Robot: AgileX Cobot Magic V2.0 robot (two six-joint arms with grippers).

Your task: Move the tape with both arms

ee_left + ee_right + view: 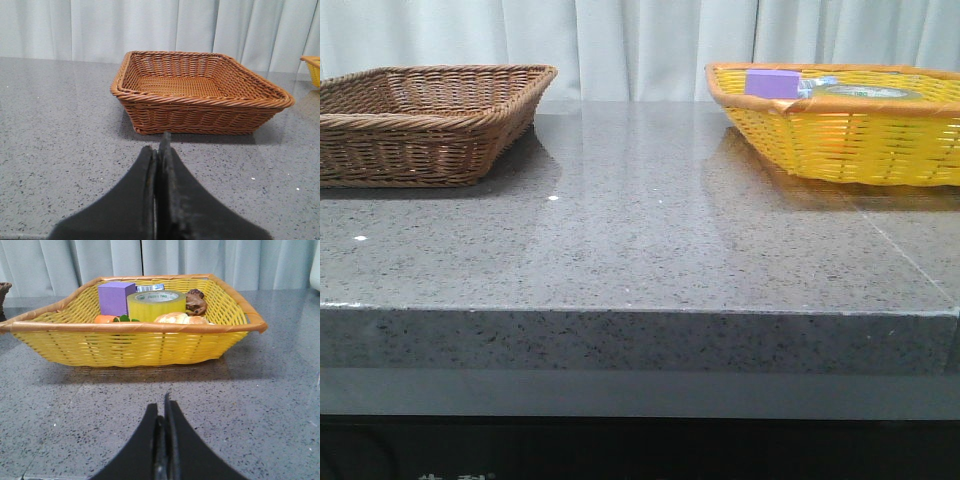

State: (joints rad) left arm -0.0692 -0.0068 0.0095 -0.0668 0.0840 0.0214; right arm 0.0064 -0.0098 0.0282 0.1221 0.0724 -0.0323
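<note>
Front view: the grey speckled table (640, 240) carries two baskets set well apart, the brown wicker basket (425, 120) on the robot's left and the yellow basket (840, 125) on its right. That spacing suits a two-arm handover, since each basket lies within one arm's side. No arm appears in this view.

The brown wicker basket (200, 92) shows a bare woven floor, so I judge it the receiving container.

The yellow basket (135, 337) is the source. The tape (156, 305) stands on its flat side near the middle of it, pale rim up, just beside the purple box (116, 296). A small carrot-like item (107, 319), a bread-like item (181, 318) and a brown figure (196, 302) crowd around it. The upright ring offers its wall and open core to a gripper coming from above.

The left gripper (157, 152) has its fingers pressed together, holding nothing, low over the table and facing the brown basket. The right gripper (162, 410) is likewise closed and empty, facing the yellow basket. Judgement: the task has not begun; the right gripper must open before reaching in.
</note>
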